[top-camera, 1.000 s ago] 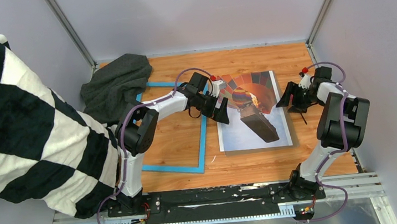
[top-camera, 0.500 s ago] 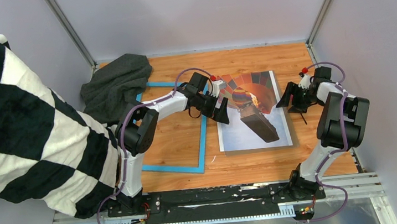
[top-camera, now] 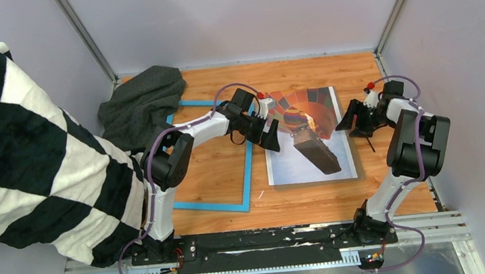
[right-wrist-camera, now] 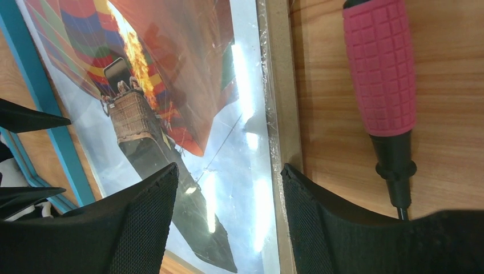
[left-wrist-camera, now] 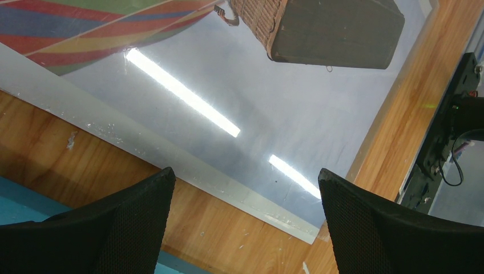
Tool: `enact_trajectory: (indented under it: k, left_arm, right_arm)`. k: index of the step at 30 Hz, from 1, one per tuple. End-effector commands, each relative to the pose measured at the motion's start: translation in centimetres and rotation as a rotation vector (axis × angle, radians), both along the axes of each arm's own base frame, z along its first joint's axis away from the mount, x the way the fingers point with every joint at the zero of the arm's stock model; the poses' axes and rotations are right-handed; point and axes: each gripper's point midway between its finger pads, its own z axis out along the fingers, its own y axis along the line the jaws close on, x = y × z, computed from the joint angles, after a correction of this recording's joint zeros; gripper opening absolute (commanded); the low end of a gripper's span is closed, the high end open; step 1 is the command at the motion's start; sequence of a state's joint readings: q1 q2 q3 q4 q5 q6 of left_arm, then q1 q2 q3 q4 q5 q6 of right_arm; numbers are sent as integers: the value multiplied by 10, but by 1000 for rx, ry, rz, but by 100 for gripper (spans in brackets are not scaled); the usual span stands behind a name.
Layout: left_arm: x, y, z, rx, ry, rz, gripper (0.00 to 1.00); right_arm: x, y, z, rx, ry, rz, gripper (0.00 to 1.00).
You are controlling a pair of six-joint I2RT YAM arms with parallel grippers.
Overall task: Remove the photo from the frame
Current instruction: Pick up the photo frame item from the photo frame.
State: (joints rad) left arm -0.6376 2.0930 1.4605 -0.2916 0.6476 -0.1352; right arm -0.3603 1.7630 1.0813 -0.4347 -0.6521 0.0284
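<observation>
The photo [top-camera: 308, 140], a hot-air balloon print under a glossy sheet, lies flat on the wooden table on a brown backing board [right-wrist-camera: 282, 114], whose edge shows along its right side. The blue frame [top-camera: 218, 156] lies beside it to the left, apart from the photo. My left gripper [top-camera: 269, 135] is open and empty over the photo's left edge; in the left wrist view [left-wrist-camera: 245, 188] its fingers [left-wrist-camera: 114, 228] straddle that edge [left-wrist-camera: 171, 165]. My right gripper [top-camera: 352, 120] is open and empty over the photo's right edge, also seen in the right wrist view [right-wrist-camera: 228, 182].
A pink-handled screwdriver [right-wrist-camera: 382, 74] lies on the table just right of the backing board. A dark grey cloth [top-camera: 144, 103] is at the back left. A black-and-white checked fabric [top-camera: 17, 154] fills the left side. Grey walls enclose the table.
The right gripper has shifted very slightly to the left. Nothing else has moved.
</observation>
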Motion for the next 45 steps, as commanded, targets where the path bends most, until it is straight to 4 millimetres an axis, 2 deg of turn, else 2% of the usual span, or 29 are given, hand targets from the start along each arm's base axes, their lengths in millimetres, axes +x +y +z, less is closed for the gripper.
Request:
enact_trajectory:
  k: [1,4,8,13,17,22,30,40,45]
  left_arm:
    - [-3,-7,1,-19,5,-21,95]
    - [-4,-4,0,-11,0,-27,95]
    - [-2,-1,2,-20,3,-23,95]
    - [5,4,9,-53,13,-9,95]
    - [6,5,16,-87,16,-7,94]
    - [4,5,17,-98,25,-5,93]
    - [14,17,3,-10,0,64,93]
    - [27,23,24,21,-78,117,93]
    - [30,34,14,101,-103,149,93]
  right_arm:
    - [-6,14,1,66,52,49,68]
    - [-10,14,4,56,60,94,69]
    - [-23,12,-1,48,95,139,69]
    - [-34,5,-3,70,108,136,69]
    - [-41,8,-8,101,122,143,68]
    - [-42,16,-15,163,143,146,67]
    - [-44,16,-24,170,165,146,67]
    - [-45,4,-35,101,192,112,68]
    - [-45,3,-38,89,197,107,68]
